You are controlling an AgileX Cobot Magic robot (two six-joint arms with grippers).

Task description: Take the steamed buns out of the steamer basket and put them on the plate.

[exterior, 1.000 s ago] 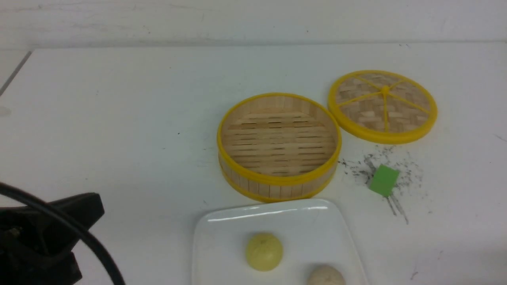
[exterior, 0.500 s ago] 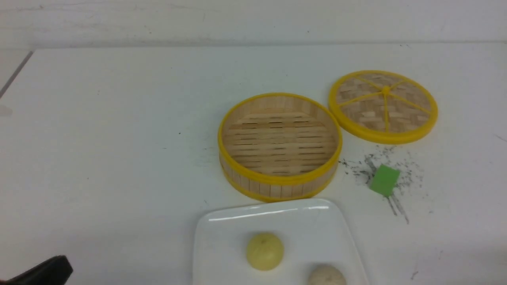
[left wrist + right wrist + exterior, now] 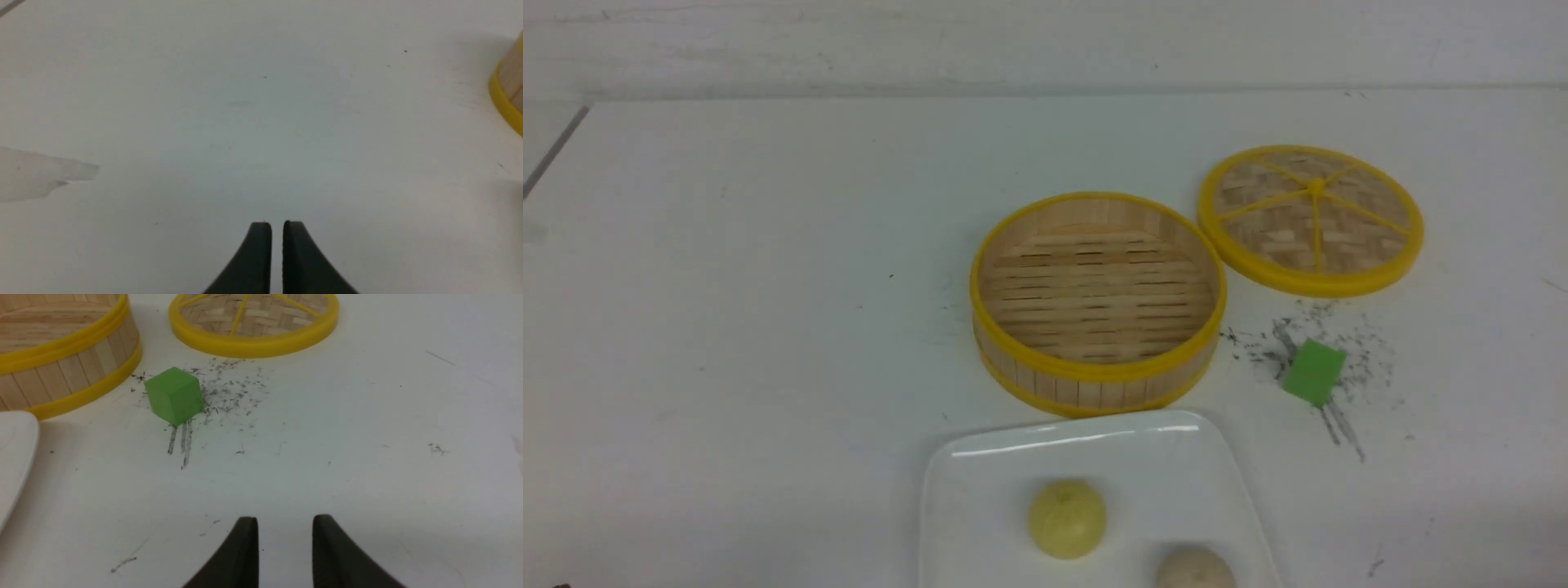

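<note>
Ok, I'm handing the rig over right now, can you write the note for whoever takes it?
Left end effector: nearly shut, empty, over bare table.
Right end effector: open, empty, short of the green cube.
Steamer basket: empty; lid lies beside it.
Plate: holds the yellow bun and beige bun.
Done: both buns moved. Left: nothing visible.

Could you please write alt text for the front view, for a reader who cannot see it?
An empty bamboo steamer basket sits mid-table; just in front, a white plate holds a pale yellow bun and a beige bun. The woven lid and a green cube lie to the right.
</note>
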